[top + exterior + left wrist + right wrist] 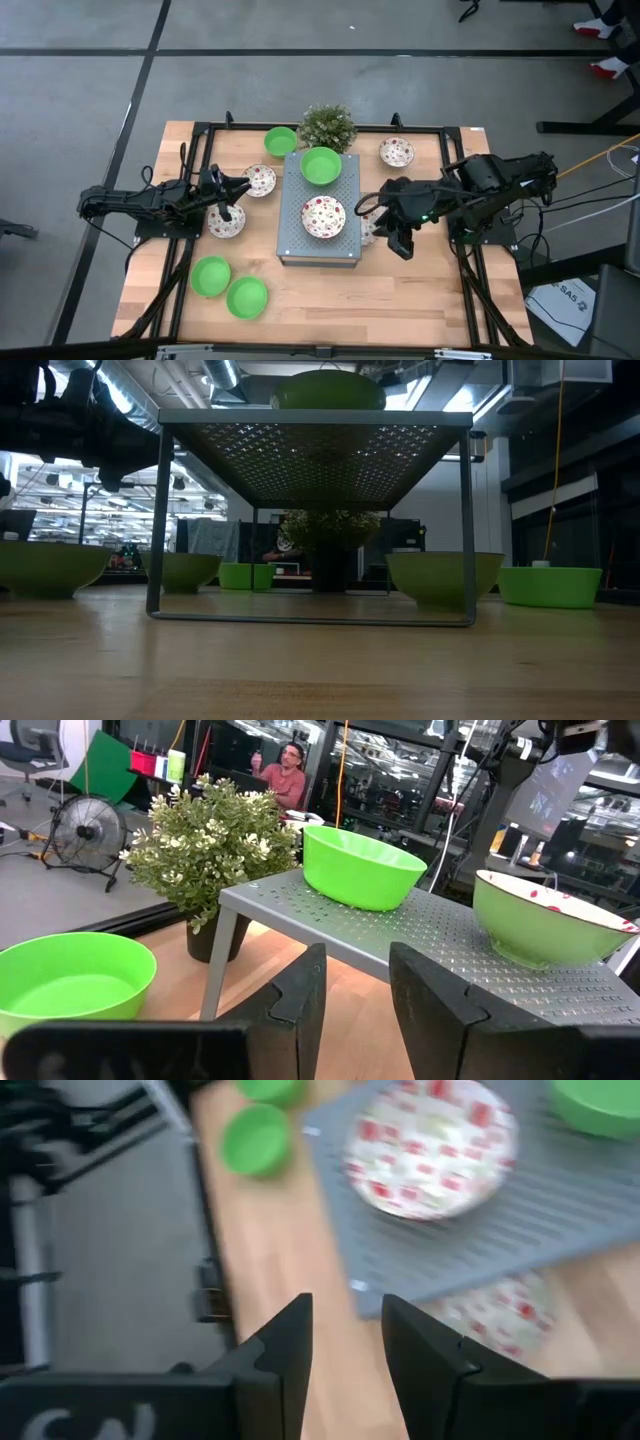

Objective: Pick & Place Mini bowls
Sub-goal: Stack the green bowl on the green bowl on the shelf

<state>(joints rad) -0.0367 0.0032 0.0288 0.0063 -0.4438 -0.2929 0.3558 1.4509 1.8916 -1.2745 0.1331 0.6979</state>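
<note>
Both sets of jaws stand parted and empty: left gripper beside a speckled bowl, right gripper beside the perforated rack carrying 2 bowls.

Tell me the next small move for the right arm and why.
Probably lower the right gripper toward the patterned bowl beside the rack. Its fingers are open and empty, hovering above that bowl, which lies partly under the rack's edge in the right wrist view. The rack already carries a green bowl and a speckled bowl, with bare room left.
</note>
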